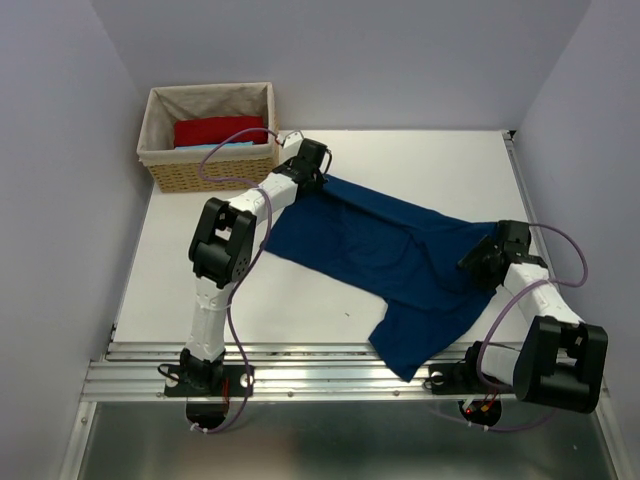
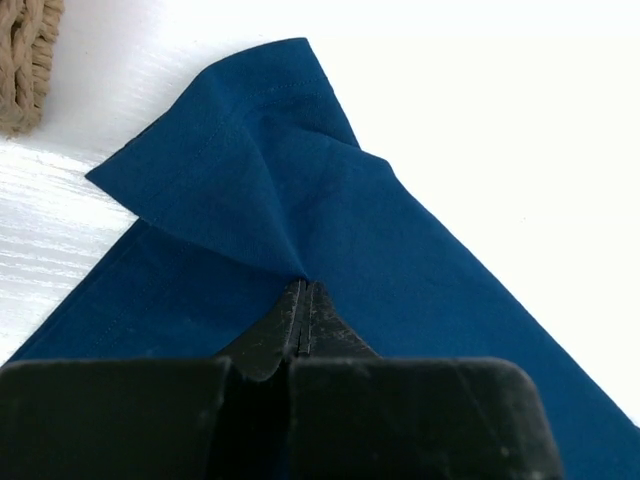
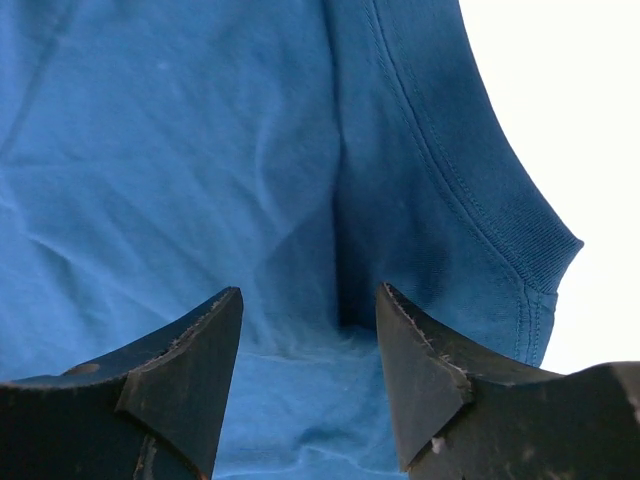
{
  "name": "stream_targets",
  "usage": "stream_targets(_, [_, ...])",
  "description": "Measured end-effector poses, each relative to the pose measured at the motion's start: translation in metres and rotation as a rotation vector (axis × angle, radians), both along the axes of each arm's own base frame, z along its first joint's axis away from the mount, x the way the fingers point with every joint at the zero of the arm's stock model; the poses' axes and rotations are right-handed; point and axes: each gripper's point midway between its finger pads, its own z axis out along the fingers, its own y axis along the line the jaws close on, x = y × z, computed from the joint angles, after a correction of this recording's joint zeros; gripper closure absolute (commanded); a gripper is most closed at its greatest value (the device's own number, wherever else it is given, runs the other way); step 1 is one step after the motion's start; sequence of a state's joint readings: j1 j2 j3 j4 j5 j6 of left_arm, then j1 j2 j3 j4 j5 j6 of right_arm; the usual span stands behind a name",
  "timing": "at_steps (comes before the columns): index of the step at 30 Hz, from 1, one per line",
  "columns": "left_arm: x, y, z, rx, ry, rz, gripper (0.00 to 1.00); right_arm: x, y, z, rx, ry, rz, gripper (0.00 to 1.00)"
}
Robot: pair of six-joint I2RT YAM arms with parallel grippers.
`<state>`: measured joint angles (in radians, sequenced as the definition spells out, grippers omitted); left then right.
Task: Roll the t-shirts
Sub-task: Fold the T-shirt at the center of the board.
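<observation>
Two grippers flank the navy t-shirt lying diagonally across the table, far-left to near-right: left gripper clamped on its far corner, right gripper with fingers apart over its near end.

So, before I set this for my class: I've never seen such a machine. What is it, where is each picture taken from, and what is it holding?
These are two robot arms bolted at the near edge of a white table. The wide picture looks down from above and behind them. The other two come from a camera on each wrist, so the dark shapes at the bottom are that arm's own fingers. A navy t-shirt lies spread on the table. The left hand is shut, pinching a fold of it. The right hand is open over the shirt's stitched edge, gripping nothing. In the far left corner a wicker basket holds a red cloth and a light-blue cloth.
</observation>
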<state>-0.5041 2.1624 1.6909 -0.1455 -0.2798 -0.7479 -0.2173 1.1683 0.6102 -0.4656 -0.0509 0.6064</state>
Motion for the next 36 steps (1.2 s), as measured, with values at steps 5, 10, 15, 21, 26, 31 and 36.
stream_targets(5, [-0.001, -0.002, 0.0, 0.0, 0.003, -0.015, 1.0, -0.003, 0.001, -0.01, 0.005, 0.023, 0.0, 0.49])
stream_targets(10, [-0.003, -0.005, 0.0, -0.001, 0.004, -0.023, 1.0, 0.003, 0.0, -0.014, 0.008, 0.015, 0.004, 0.76])
stream_targets(15, [-0.003, -0.007, 0.0, 0.001, 0.004, -0.033, 1.0, 0.005, 0.0, -0.014, 0.007, 0.007, 0.002, 0.99])
stream_targets(21, [0.001, -0.01, 0.012, 0.008, -0.016, -0.047, 1.0, 0.01, -0.014, 0.021, -0.072, -0.085, -0.035, 0.99])
stream_targets(26, [0.004, -0.012, 0.02, 0.013, -0.03, -0.057, 1.0, 0.023, -0.029, 0.062, -0.149, -0.182, -0.08, 0.99])
stream_targets(31, [0.002, -0.011, 0.018, 0.025, -0.022, -0.063, 1.0, 0.027, -0.037, 0.086, -0.186, -0.218, -0.107, 0.99])
stream_targets(36, [0.001, -0.01, 0.017, 0.034, -0.019, -0.069, 1.0, 0.025, -0.04, 0.094, -0.203, -0.215, -0.121, 0.99])
